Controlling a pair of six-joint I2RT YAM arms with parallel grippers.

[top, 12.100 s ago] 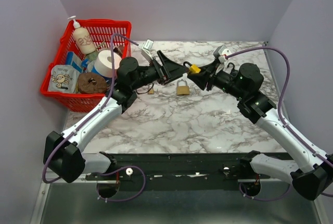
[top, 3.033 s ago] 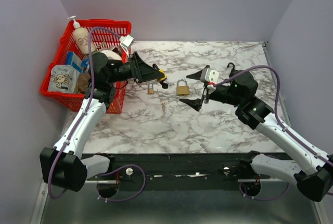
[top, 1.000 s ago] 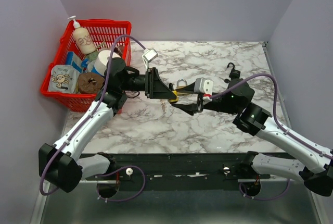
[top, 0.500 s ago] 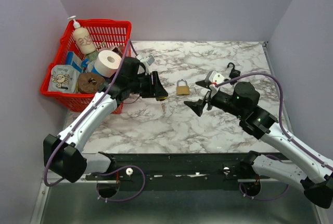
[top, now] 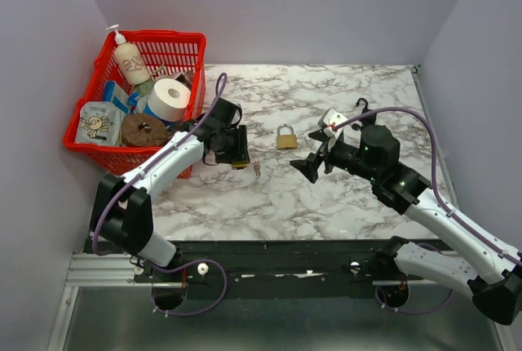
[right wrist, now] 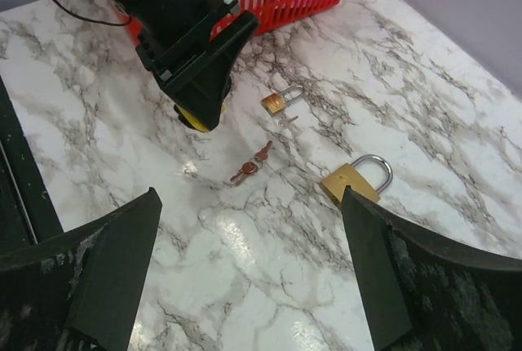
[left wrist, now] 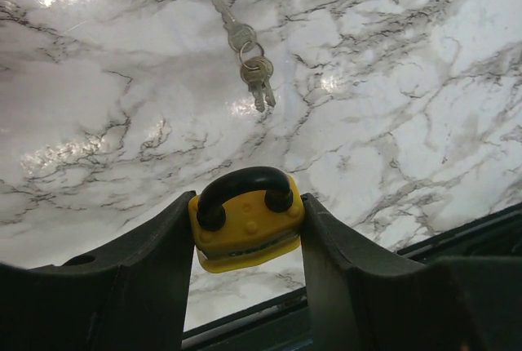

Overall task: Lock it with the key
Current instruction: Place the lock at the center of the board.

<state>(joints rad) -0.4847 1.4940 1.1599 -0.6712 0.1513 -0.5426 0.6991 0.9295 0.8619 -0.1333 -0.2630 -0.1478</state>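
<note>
Yellow, black-shackled padlock (left wrist: 245, 237) clenched in left claw (left wrist: 246, 204); right claw (right wrist: 250, 197) released; keys (top: 258, 169) at its three o'clock; marbled bench (top: 326, 196), lilac walls (top: 285, 8).

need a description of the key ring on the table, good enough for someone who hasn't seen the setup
On the marble table, find the left gripper clamping a yellow padlock. The keys lie flat on the marble just to its right, nearer the arm bases than the large brass padlock. They are three small silver keys on one ring, thin and flat where their neighbours are chunky padlocks.
</note>
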